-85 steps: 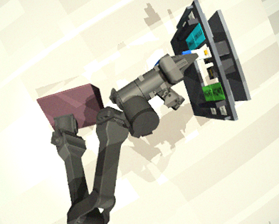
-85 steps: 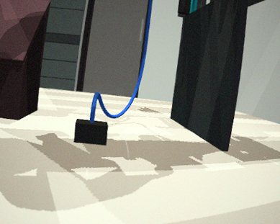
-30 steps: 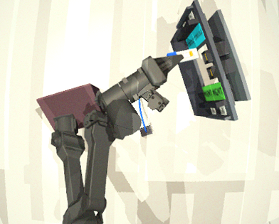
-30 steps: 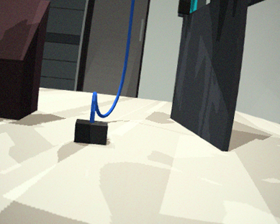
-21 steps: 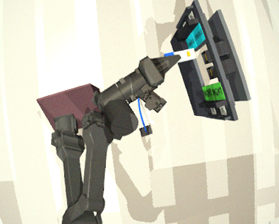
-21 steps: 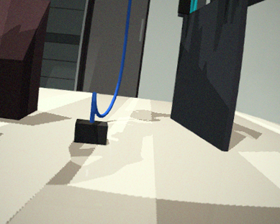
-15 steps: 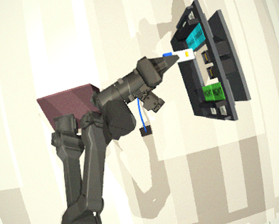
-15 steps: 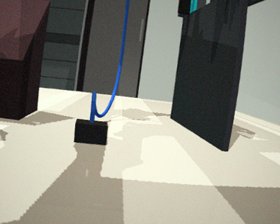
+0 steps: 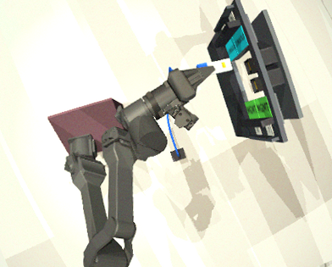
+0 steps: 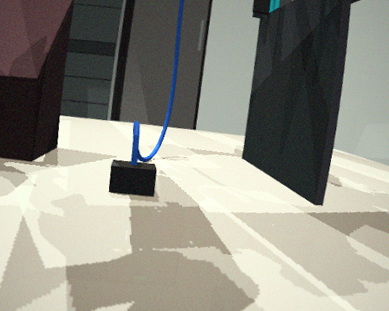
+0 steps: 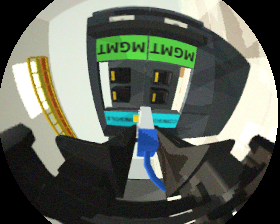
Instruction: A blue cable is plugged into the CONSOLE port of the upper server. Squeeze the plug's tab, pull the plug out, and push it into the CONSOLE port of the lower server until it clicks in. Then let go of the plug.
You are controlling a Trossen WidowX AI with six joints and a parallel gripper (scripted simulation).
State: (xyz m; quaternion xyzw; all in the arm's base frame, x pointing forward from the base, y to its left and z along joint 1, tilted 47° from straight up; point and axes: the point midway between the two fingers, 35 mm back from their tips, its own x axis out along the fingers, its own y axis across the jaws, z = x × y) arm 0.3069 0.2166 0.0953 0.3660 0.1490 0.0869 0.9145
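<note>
My gripper (image 9: pixel 213 69) (image 11: pixel 144 127) is shut on the plug, which has a white body (image 9: pixel 221 66) (image 11: pixel 145 118) and a blue boot (image 9: pixel 201 65) (image 11: pixel 147 142). The plug is out of the sockets, its tip in front of the cyan CONSOLE labels (image 9: pixel 237 42) (image 11: pixel 118 119). In the wrist view it lies between the two socket columns. The two sockets beside the cyan labels (image 11: pixel 121 95) (image 11: pixel 159 96) look empty. The blue cable (image 9: pixel 172 134) (image 10: pixel 174 71) hangs down to a black block (image 9: pixel 179 153) (image 10: pixel 133 178). Which column is the lower server, I cannot tell.
The dark server panel (image 9: pixel 228 106) (image 10: pixel 296 103) stands upright, its rims jutting around the sockets. Green MGMT labels (image 9: pixel 259 107) (image 11: pixel 122 48) sit beside the other two sockets (image 11: pixel 120 75) (image 11: pixel 162 77). A dark red block (image 9: pixel 85 120) (image 10: pixel 15 38) stands behind the arm.
</note>
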